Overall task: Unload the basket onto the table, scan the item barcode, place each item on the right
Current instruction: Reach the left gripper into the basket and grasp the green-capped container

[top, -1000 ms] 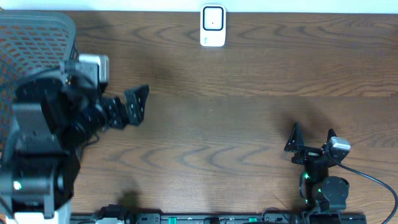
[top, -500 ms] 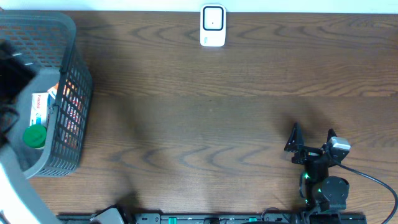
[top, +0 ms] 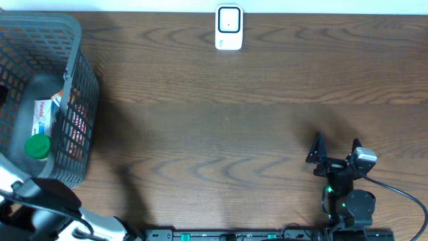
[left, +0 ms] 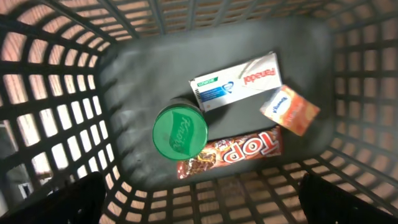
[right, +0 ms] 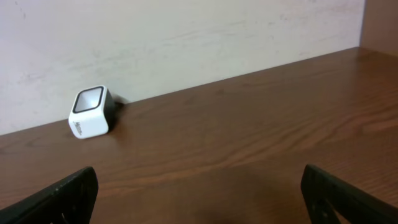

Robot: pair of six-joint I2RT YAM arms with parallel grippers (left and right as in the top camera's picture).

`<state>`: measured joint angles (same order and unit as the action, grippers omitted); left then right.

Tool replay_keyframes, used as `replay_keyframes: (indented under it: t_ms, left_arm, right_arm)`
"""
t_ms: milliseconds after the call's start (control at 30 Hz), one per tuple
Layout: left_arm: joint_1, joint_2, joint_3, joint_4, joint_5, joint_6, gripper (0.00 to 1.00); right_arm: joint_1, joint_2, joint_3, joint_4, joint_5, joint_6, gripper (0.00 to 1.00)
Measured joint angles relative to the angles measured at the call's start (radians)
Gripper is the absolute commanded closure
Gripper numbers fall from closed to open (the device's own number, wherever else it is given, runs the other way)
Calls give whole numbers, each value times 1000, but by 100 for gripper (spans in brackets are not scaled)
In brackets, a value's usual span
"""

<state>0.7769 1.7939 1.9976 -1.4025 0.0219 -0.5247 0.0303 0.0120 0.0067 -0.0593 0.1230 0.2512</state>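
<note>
A dark mesh basket [left: 367,93] holds the items: a green-lidded jar [left: 180,132], a white Panadol box [left: 235,81], a small orange-and-white pack [left: 290,110] and a Top chocolate bar [left: 230,152]. My left gripper [left: 200,205] hangs open above the basket, looking down into it, with nothing between its fingers. The white barcode scanner [top: 229,27] stands at the table's far edge and also shows in the right wrist view, as the scanner [right: 91,112]. My right gripper [top: 334,151] rests open near the front right and holds nothing.
In the overhead view the basket [top: 73,80] fills the far left, with the box [top: 42,110] and the green lid [top: 38,146] visible inside. The left arm [top: 40,201] crosses the bottom left corner. A pale wall [right: 186,31] runs behind the scanner.
The left arm swung off the table beside the basket, over the basket's left side and down to the bottom left corner, uncovering the basket. The right arm has not moved.
</note>
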Motion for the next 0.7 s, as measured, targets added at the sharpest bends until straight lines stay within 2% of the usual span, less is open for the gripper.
replay_keyframes:
  t_ms: [400,700]
  left_arm:
    - [-1,84,-183,117,-14,-3,2]
    - [-8,84,-473,315,-22,-2,2]
  right_arm:
    - [0,0,0,0,0,0,1]
    - [0,0,0,0,0,0,1]
